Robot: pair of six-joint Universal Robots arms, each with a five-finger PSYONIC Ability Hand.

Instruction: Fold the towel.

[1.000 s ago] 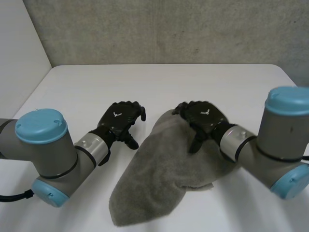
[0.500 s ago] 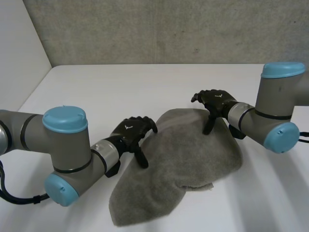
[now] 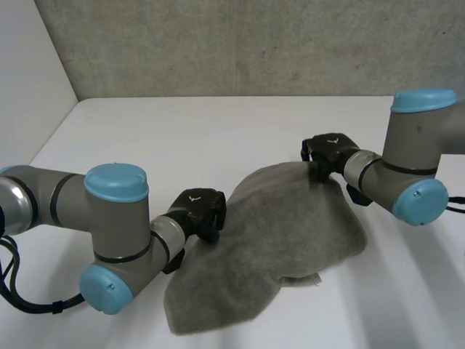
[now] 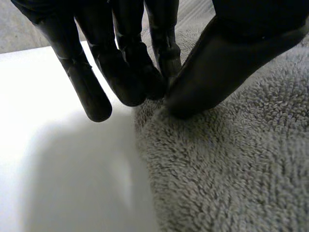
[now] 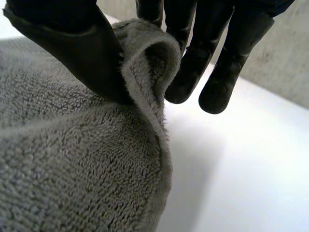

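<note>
Table (image 3: pixel 218 131): white and bare all round the towel. The widest free stretch lies beyond the towel, toward the wall.
Towel (image 3: pixel 283 233): grey terry, on the table between the two hands. It lies rumpled and mostly flat, slanting from a far end down to a near end by the robot.
Progress: no clean fold is made yet. A small flap at the towel's near right side looks doubled under, but the outline is uneven. Both grips appear set, so lifting, laying over and squaring are judged to be left.
Left hand (image 3: pixel 200 211): at the towel's left edge, about midway along. Its fingers (image 4: pixel 130 72) and thumb close together on the hem, the thumb on top of the pile.
Right hand (image 3: pixel 328 151): at the towel's far end. Thumb and fingers nip a raised loop of the hem.
Edges: the left edge lies flat on the table; the far edge stands up in the right hand's pinch.
Room: open table left, right and beyond the towel should allow a spread or a carry-over. The arms crowd the towel's left side and far right end.
</note>
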